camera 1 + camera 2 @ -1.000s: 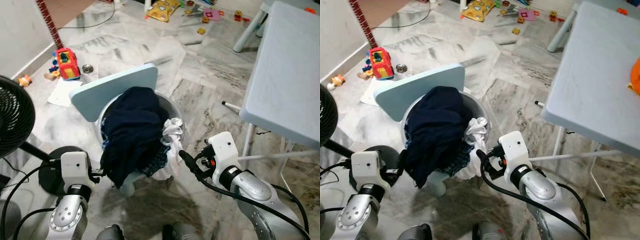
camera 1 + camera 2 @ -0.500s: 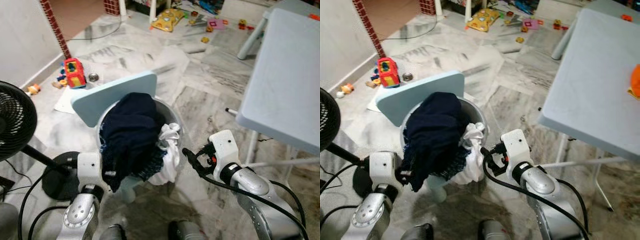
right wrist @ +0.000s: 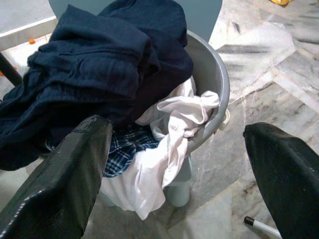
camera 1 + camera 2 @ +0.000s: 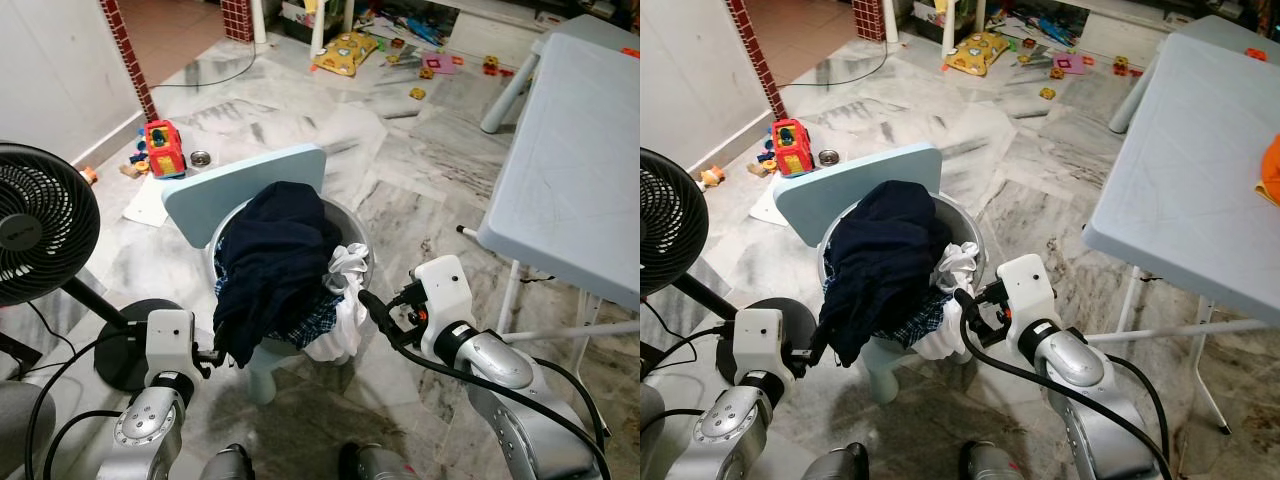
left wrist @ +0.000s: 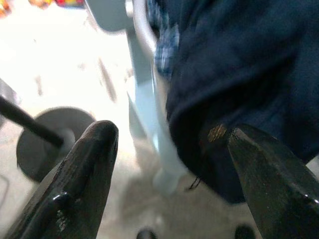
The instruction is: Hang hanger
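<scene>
Spilling over its rim, the grey basket held a dark blue garment, with a checked cloth and a white one hanging down its side. No hanger could be made out. A pale blue board leaned behind it. The left gripper hung at the garment's lower edge, jaws wide apart, holding nothing; the right gripper, likewise spread and empty, faced the white cloth. A fan stood left, a table right, toys beyond.
</scene>
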`<state>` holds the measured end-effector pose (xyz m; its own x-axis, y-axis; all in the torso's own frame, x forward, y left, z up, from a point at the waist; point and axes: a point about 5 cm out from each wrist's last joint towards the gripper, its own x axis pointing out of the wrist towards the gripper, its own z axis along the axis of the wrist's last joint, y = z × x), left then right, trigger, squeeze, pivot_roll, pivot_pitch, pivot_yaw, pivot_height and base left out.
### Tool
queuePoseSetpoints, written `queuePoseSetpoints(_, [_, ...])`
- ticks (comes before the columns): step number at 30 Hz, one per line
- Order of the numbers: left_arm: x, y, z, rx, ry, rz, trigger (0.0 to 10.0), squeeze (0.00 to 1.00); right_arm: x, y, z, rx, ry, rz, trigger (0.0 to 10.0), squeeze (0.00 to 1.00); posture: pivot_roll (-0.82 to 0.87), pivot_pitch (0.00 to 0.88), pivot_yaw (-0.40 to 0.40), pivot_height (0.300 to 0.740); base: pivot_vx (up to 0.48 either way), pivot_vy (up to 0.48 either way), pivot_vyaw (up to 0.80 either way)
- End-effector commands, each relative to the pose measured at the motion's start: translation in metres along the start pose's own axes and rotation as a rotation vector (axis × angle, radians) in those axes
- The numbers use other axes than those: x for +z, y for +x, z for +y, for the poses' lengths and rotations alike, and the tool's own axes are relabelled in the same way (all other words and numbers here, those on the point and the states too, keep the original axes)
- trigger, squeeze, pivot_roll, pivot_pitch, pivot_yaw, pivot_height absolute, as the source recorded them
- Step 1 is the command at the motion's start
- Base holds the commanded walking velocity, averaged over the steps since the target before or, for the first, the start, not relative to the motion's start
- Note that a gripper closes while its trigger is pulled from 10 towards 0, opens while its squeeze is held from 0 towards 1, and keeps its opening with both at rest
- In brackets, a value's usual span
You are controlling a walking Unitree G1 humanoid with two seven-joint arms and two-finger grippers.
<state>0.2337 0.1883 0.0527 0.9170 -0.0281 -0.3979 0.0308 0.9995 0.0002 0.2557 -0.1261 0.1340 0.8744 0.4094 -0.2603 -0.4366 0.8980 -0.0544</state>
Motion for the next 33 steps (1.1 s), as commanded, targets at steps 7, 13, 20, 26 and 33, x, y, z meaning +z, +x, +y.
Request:
queuePoseSetpoints(7, [-0.014, 0.012, 0.019, 0.002, 0.059, 0.103, 10.0, 0.0, -0.001, -0.012, -0.003, -0.013, -0.007, 0.024, 10.0, 0.0, -0.16, 0.252, -0.059, 0.74, 0.0, 0.0, 0.0])
queuePoseSetpoints(13, [-0.008, 0.026, 0.01, -0.074, 0.037, 0.074, 10.0, 0.0, -0.005, -0.022, -0.002, -0.014, -0.008, 0.052, 10.0, 0.0, -0.19, 0.284, -0.07, 0.74, 0.0, 0.0, 0.0])
queuePoseSetpoints(20, [-0.009, 0.042, 0.001, -0.114, 0.032, 0.079, 10.0, 0.0, -0.003, -0.026, -0.003, -0.019, -0.008, 0.064, 10.0, 0.0, -0.21, 0.311, -0.077, 0.74, 0.0, 0.0, 0.0])
queuePoseSetpoints(26, [-0.01, 0.052, 0.0, -0.126, 0.004, 0.08, 0.0, 0.0, -0.004, -0.032, -0.002, -0.026, -0.007, 0.075, 10.0, 0.0, -0.23, 0.327, -0.074, 0.74, 0.0, 0.0, 0.0])
queuePoseSetpoints(33, [-0.009, 0.057, 0.001, -0.135, 0.008, 0.068, 0.0, 0.0, -0.005, -0.034, -0.004, -0.039, -0.007, 0.087, 10.0, 0.0, -0.23, 0.328, -0.07, 0.74, 0.0, 0.0, 0.0])
